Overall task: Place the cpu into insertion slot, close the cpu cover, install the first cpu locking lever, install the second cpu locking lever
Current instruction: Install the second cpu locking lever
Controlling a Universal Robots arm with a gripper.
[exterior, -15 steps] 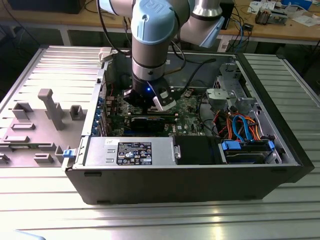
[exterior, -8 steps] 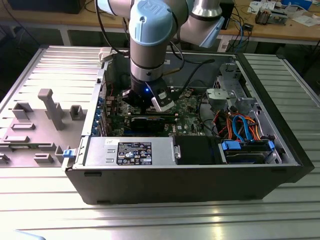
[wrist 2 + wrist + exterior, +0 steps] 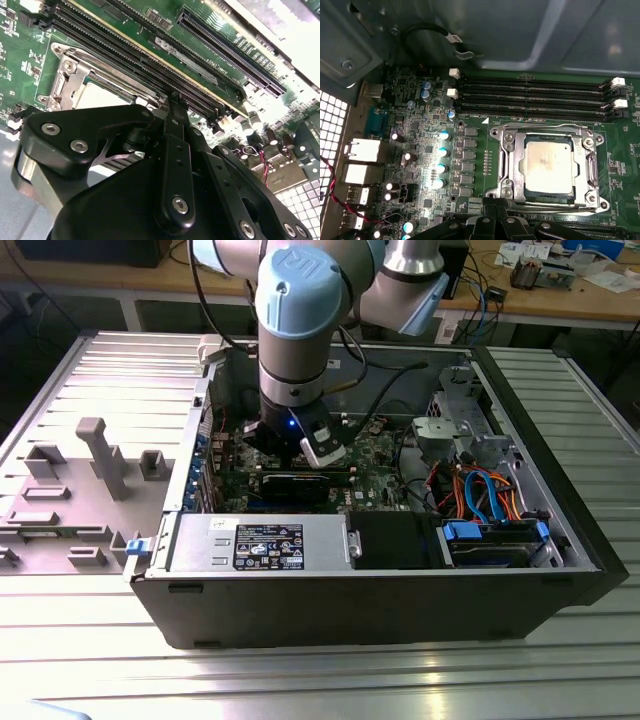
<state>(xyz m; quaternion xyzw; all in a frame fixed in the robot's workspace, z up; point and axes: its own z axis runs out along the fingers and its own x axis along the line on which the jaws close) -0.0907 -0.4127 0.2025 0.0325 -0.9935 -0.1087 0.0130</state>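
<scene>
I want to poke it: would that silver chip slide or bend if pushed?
Probably neither. The cpu looks like a stiff, flat metal plate, and the cover frames it closely, so it likely stays put. Its smooth top may be slippery.

Memory slots [image 3: 535, 95] flank cpu cover [image 3: 547, 167].

A robotics lab or electronics workshop. An open computer case [image 3: 380, 540] lies on a ribbed aluminium bench [image 3: 300, 680], with grey moulded fixtures [image 3: 100, 455] at nine o'clock from it. Toward twelve o'clock, wooden worktops [image 3: 560, 295] carry cables and loose electronic parts. An industrial robot arm [image 3: 295, 320] hangs over the exposed green motherboard [image 3: 445, 150].
</scene>
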